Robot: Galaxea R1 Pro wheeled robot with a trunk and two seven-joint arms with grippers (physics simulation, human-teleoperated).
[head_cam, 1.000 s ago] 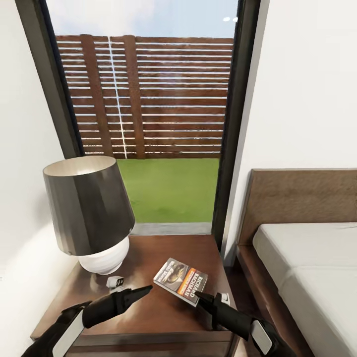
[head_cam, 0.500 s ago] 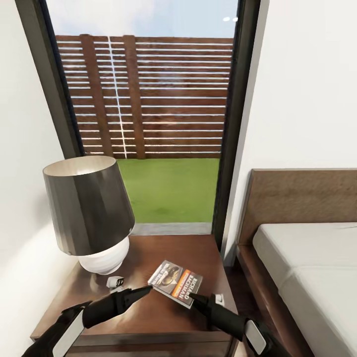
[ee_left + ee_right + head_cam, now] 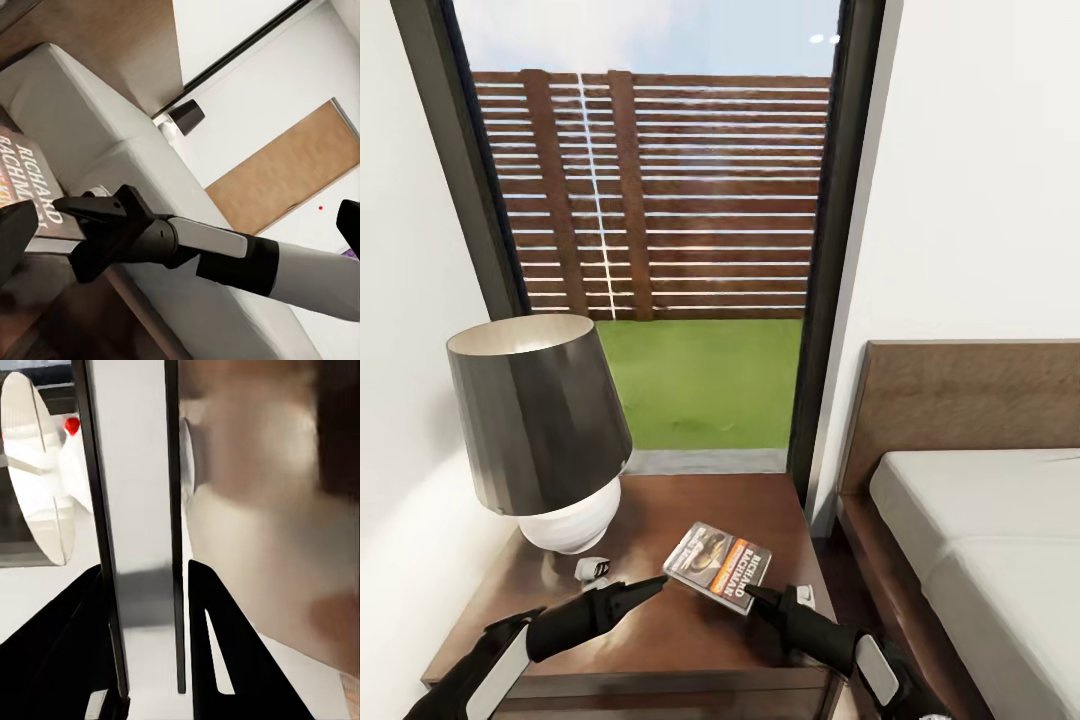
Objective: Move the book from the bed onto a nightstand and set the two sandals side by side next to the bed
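Note:
The book (image 3: 718,566), dark with an orange band and white lettering, is low over the nightstand (image 3: 660,640), slightly tilted. My right gripper (image 3: 753,594) is shut on its near right edge. In the right wrist view the book (image 3: 142,585) shows edge-on between the two black fingers (image 3: 225,660). My left gripper (image 3: 656,583) is open just left of the book, not touching it. The left wrist view shows the lettered cover (image 3: 30,187) and the right gripper (image 3: 75,210) against the bed's grey mattress (image 3: 150,150). The bed (image 3: 980,540) lies to the right. The sandals are out of view.
A lamp (image 3: 540,420) with a dark shade and white base takes up the nightstand's back left. A small white object (image 3: 592,568) lies in front of it, and another (image 3: 805,600) is by the right gripper. Behind is a tall dark-framed window (image 3: 660,250).
The right gripper has shifted the book a little to the left over the nightstand and turned it slightly. The left arm has stayed where it was.

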